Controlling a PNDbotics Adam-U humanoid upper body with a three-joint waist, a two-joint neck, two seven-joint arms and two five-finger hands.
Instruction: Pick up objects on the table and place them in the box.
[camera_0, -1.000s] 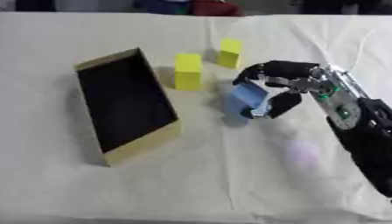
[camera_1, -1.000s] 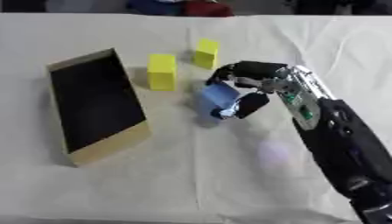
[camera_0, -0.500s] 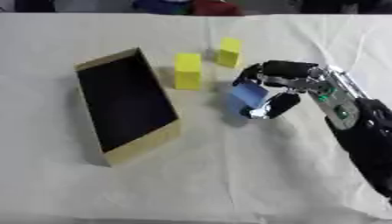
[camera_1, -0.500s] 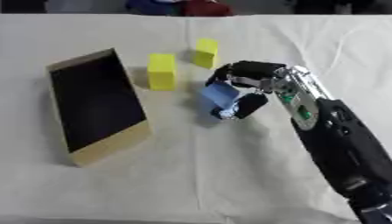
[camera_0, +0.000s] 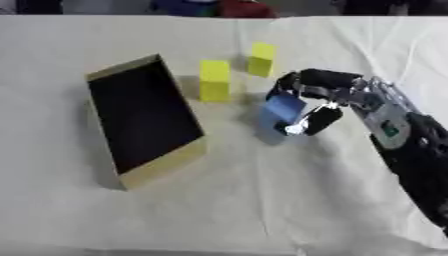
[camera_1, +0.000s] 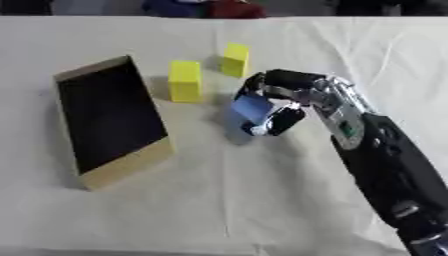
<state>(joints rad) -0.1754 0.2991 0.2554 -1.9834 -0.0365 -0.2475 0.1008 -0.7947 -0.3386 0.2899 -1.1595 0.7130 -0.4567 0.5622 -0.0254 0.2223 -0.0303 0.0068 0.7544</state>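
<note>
Count on the white cloth-covered surface (camera_0: 219, 200): one blue block (camera_0: 283, 108), two yellow blocks, one box (camera_0: 144, 120). One robot hand in view, the right hand (camera_0: 319, 100), entering from 3 o'clock; its fingers (camera_0: 308, 80) and thumb curl around the blue block, gripping it just right of centre. Cannot tell whether the block touches the cloth. Nearer yellow block (camera_0: 213, 81) stands at 11 o'clock from the held block, close by; farther yellow block (camera_0: 261, 59) at 12 o'clock, near the first yellow but apart from it. The box, tan-walled with a dark interior, lies at 9 o'clock, long axis askew. Bare cloth fills the near middle, 5 through 7 o'clock. Dark and coloured shapes line the far edge at 12 o'clock, unclear.
</note>
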